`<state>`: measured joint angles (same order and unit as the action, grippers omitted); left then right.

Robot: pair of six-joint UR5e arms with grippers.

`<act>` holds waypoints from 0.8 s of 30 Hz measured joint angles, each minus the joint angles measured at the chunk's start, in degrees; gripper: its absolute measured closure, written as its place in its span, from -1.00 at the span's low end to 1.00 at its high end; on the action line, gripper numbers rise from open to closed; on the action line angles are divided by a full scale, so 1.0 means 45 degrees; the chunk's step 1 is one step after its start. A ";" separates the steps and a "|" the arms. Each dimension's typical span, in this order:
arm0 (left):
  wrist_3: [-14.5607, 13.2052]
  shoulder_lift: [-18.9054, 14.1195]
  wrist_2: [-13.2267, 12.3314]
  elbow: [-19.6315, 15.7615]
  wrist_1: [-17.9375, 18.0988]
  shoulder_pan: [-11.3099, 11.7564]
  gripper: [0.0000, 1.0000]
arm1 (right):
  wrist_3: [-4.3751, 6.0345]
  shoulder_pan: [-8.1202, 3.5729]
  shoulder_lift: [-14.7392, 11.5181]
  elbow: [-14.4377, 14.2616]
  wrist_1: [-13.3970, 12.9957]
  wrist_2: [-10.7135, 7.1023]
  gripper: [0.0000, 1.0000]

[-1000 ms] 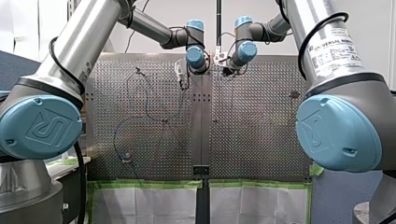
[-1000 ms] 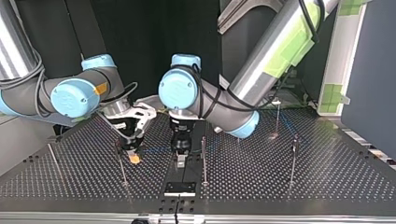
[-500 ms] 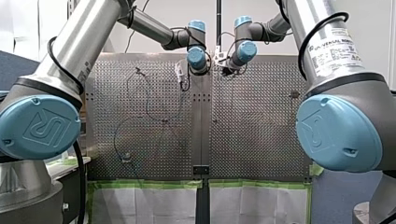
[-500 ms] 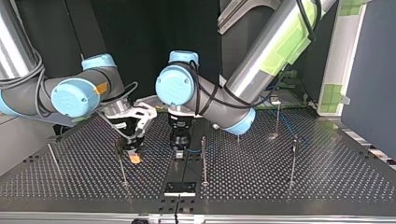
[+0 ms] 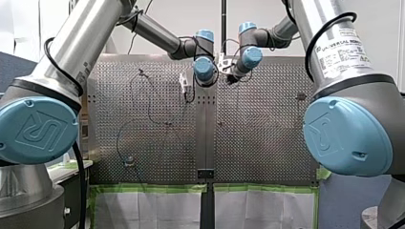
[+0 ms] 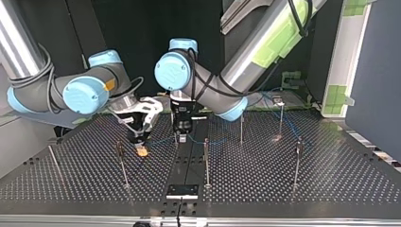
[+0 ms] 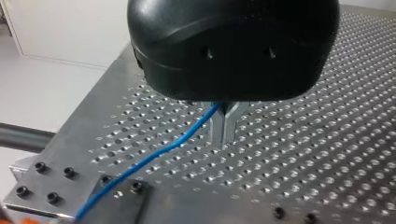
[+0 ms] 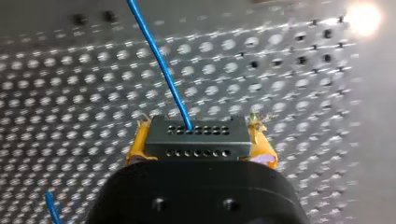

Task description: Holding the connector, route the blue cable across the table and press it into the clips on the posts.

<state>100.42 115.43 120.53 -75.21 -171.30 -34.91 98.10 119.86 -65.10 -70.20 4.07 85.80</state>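
Note:
In the right wrist view my right gripper (image 8: 198, 142) is shut on the black connector (image 8: 196, 139), its yellow pads (image 8: 262, 140) on either side. The blue cable (image 8: 161, 60) runs out of the connector over the perforated plate. In the left wrist view my left gripper (image 7: 224, 135) has its metal fingers (image 7: 229, 123) shut on the blue cable (image 7: 154, 156), which trails off beside them. In the top view my right gripper (image 6: 141, 150) and my left gripper (image 6: 176, 138) hang close together just above the table, with the cable (image 6: 163, 139) between them.
Several thin posts with clips stand on the table: one (image 6: 122, 165) beside my right gripper, one (image 6: 206, 161) beside my left, others (image 6: 297, 163) at the top view's right. A black bracket (image 6: 182, 190) sits at the near edge. Cable slack (image 5: 149, 107) loops over the front view's left half.
My left gripper's fingers have gone shut on the cable. In the top view both grippers have moved away from the near edge, my right one also a little to the right.

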 joint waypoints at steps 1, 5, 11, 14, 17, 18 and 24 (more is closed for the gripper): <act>0.0021 0.0000 0.0043 -0.0099 0.0098 -0.0018 1.00 | 0.0000 -0.0006 0.0000 -0.0090 -0.0003 0.0008 1.00; 0.0184 0.0000 0.0094 -0.0571 0.0568 -0.0003 1.00 | -0.0007 -0.0031 -0.0002 -0.0503 -0.0018 0.0038 1.00; 0.0294 0.0000 -0.0170 -0.1231 0.1223 0.0082 1.00 | -0.0225 -0.0084 -0.0001 -0.1163 -0.0042 0.0122 1.00; 0.0316 0.0012 -0.0405 -0.1541 0.1535 0.0124 1.00 | -0.0358 -0.0115 -0.0002 -0.1490 -0.0071 0.0204 1.00; 0.0351 0.0015 -0.0648 -0.1847 0.1843 0.0204 1.00 | -0.0455 -0.0155 -0.0003 -0.1836 -0.0129 0.0249 1.00; 0.0363 0.0015 -0.0728 -0.1934 0.1927 0.0235 1.00 | -0.0495 -0.0174 -0.0005 -0.1976 -0.0142 0.0247 1.00; 0.0424 0.0028 -0.1232 -0.2482 0.2475 0.0383 1.00 | -0.0790 -0.0246 -0.0015 -0.2643 -0.0228 0.0242 1.00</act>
<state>102.32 115.55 114.99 -86.38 -160.17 -33.18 94.55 118.76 -65.17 -82.09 3.04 86.89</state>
